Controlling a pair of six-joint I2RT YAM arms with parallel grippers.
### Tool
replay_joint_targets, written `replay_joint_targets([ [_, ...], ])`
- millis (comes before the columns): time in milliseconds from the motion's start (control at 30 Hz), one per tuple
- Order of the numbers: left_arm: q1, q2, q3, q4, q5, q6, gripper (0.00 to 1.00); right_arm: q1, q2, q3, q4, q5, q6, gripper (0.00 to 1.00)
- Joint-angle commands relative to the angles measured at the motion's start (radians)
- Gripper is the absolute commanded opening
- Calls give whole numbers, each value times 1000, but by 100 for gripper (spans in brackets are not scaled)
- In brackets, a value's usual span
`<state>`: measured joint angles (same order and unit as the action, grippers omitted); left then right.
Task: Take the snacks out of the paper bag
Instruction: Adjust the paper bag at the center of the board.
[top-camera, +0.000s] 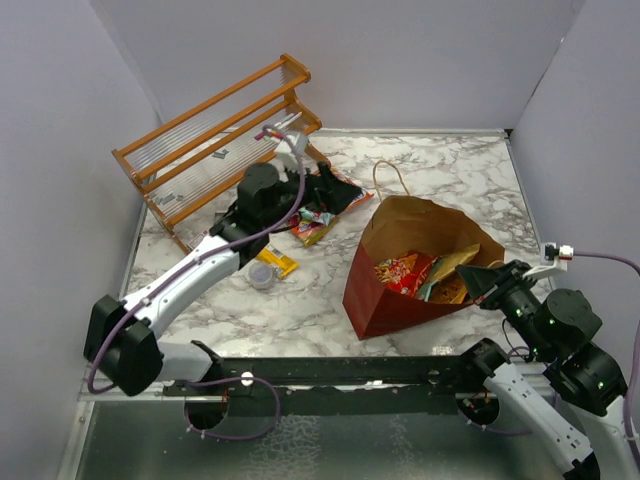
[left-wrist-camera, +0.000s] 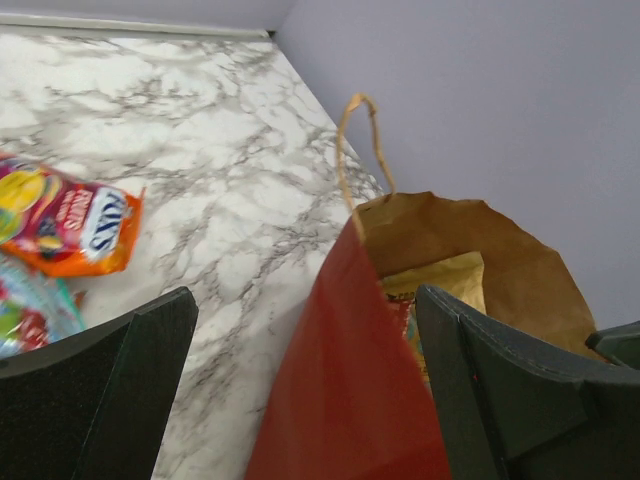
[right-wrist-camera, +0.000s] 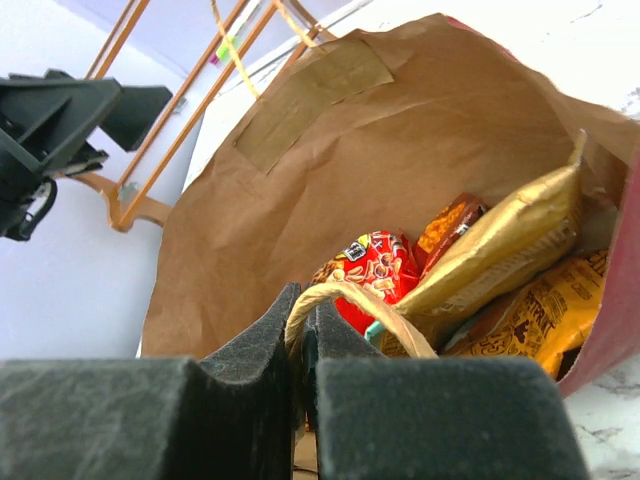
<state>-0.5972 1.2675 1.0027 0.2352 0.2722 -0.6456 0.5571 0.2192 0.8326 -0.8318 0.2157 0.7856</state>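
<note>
While a few packets (top-camera: 315, 222) already lie out on the marble table (top-camera: 450, 170), the emptying of the paper bag (top-camera: 385, 300) looks only part done. The right gripper (right-wrist-camera: 303, 330) is pinched tight on the bag's twisted handle (right-wrist-camera: 390, 315), which loops up from between its fingers. Directly ahead of it the bag's mouth gapes, brown lining showing. Inside, just beyond those fingers, sit at least four snacks: a red packet (right-wrist-camera: 375, 265), a brown one behind it, a long gold packet (right-wrist-camera: 500, 245) leaning to the right of it, and a yellow-brown packet (right-wrist-camera: 530, 320) lower down by the dark red wall.

The left gripper (left-wrist-camera: 305, 300) hangs with its fingers spread wide and nothing between them. The bag's red side and open rim are close in front of it. Off to its left an orange packet (left-wrist-camera: 75, 220) rests flat on the table, with a greenish packet (left-wrist-camera: 20, 310) nearer in. A small clear cup (top-camera: 262, 277) sits back along that arm, and a wooden rack (top-camera: 210, 130) stands off to its left; neither belongs to the job.

By my reckoning at least four snacks are left to lift out, and the free left gripper seems about to take the bag's other handle while the right one holds the bag.
</note>
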Motion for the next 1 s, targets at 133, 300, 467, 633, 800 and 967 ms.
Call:
replay_joint_targets([
  [133, -84, 281, 318, -109, -1, 14, 88, 1, -24, 41, -43, 112, 85, 7],
  [300, -101, 379, 380, -76, 3, -17, 78, 1, -12, 79, -62, 110, 72, 10],
  [467, -102, 457, 440, -47, 33, -50, 62, 1, -17, 114, -118, 113, 104, 18],
  [633, -102, 495, 499, 27, 97, -104, 24, 2, 3, 150, -179, 116, 183, 37],
  [800, -102, 447, 479, 105, 97, -139, 5, 1, 35, 155, -221, 104, 322, 51],
  [967, -103, 328, 332, 240, 68, -194, 0, 1, 30, 116, -176, 105, 433, 54],
])
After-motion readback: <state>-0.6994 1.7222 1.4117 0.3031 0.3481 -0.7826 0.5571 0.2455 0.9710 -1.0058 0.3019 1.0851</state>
